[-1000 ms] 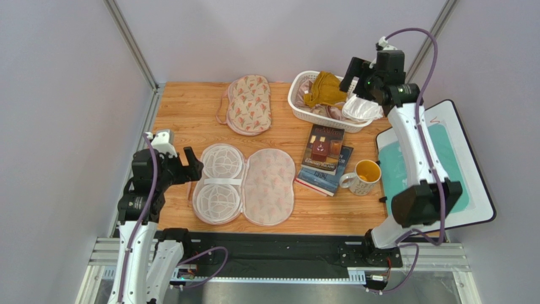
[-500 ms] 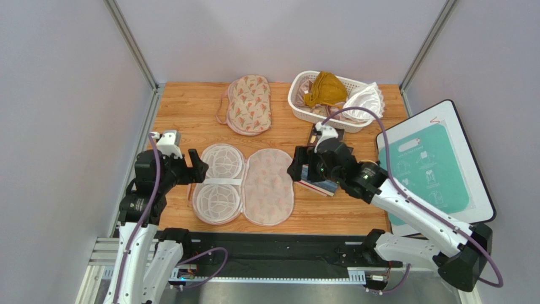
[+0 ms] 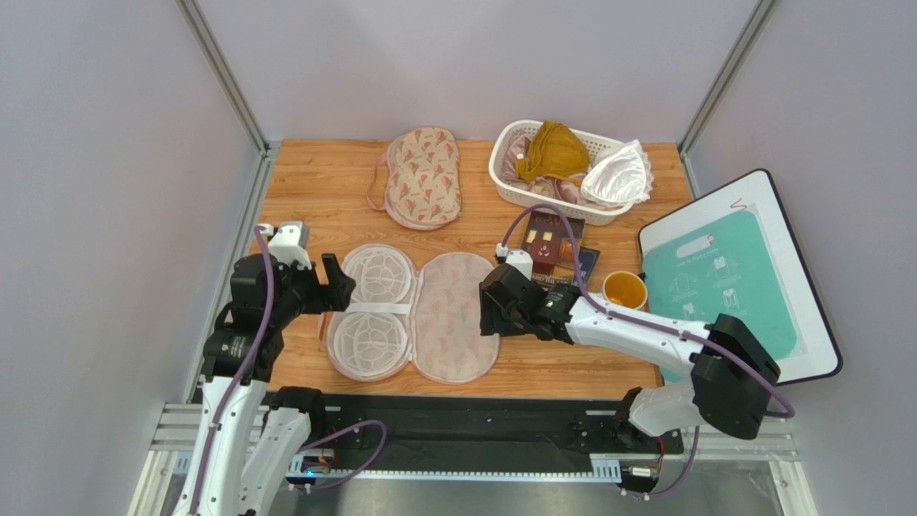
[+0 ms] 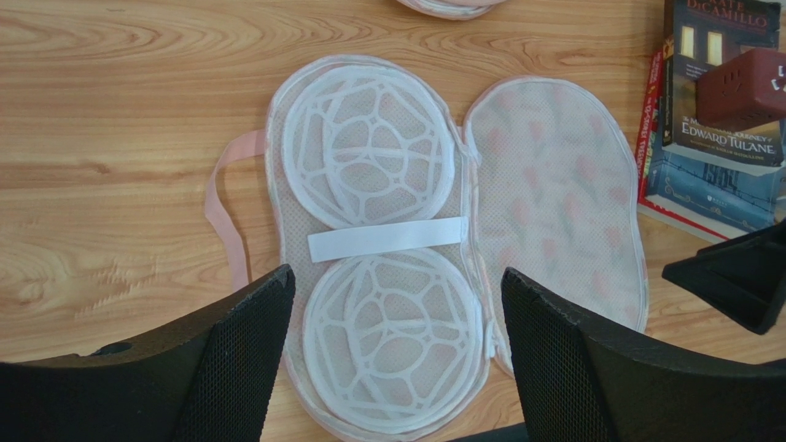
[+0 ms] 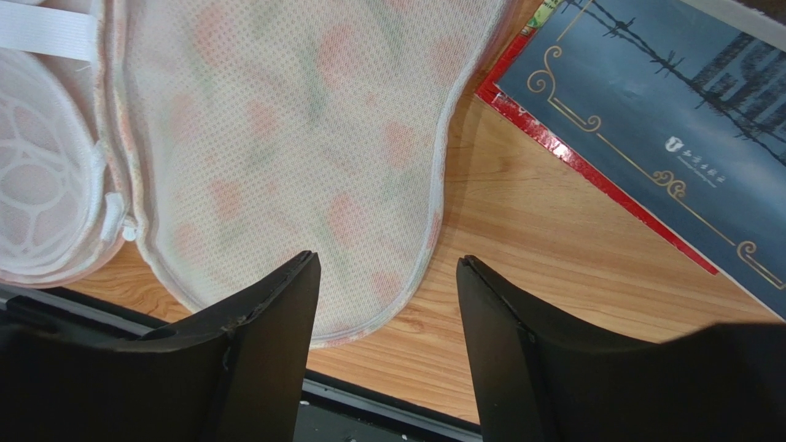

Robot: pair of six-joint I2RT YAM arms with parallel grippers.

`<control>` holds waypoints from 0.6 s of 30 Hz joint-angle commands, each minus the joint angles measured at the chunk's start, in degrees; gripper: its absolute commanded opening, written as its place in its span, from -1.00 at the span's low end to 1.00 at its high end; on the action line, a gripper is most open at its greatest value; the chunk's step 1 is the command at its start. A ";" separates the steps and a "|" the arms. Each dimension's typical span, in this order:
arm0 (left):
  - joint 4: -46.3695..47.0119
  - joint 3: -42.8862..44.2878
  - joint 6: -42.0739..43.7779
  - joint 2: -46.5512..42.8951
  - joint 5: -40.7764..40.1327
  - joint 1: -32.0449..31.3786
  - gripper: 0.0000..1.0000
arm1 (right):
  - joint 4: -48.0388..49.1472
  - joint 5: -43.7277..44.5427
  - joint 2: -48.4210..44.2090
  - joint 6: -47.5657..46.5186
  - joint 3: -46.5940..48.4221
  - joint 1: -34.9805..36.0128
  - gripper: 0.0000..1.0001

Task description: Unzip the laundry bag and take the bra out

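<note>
Laundry bag (image 3: 414,314) lies unzipped and flat, near-left on the table (image 3: 312,183). Its halves sit side by side, long axis near-far, mesh side up. Bra (image 3: 618,175) is in the basket (image 3: 501,172), far right. Left gripper (image 3: 334,280) is wide open and empty at the bag's left edge. Right gripper (image 3: 487,305) has its jaws apart and empty over the bag's right edge.

Lab robot cell, grey partition walls (image 3: 108,161)

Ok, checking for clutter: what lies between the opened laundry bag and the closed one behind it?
Nothing: bare wooden table separates the opened laundry bag from the closed bag, clearest in the top view.
</note>
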 commanded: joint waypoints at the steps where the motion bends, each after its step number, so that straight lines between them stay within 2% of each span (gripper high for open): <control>1: 1.27 -0.25 1.17 0.47 1.04 -0.14 0.76 | 5.77 0.92 4.15 1.93 -0.36 0.21 0.18; 13: 1.27 -0.26 1.26 0.30 2.00 -0.14 0.76 | 8.15 1.80 14.00 3.78 -0.89 -0.14 0.09; 15: 1.27 -0.26 1.26 0.30 2.00 -0.14 0.76 | 8.50 1.36 15.14 3.78 -0.98 -0.14 0.04; 18: 1.27 -0.26 1.26 0.13 2.00 -0.14 0.77 | 8.50 1.09 15.67 3.86 -0.98 -0.32 -0.23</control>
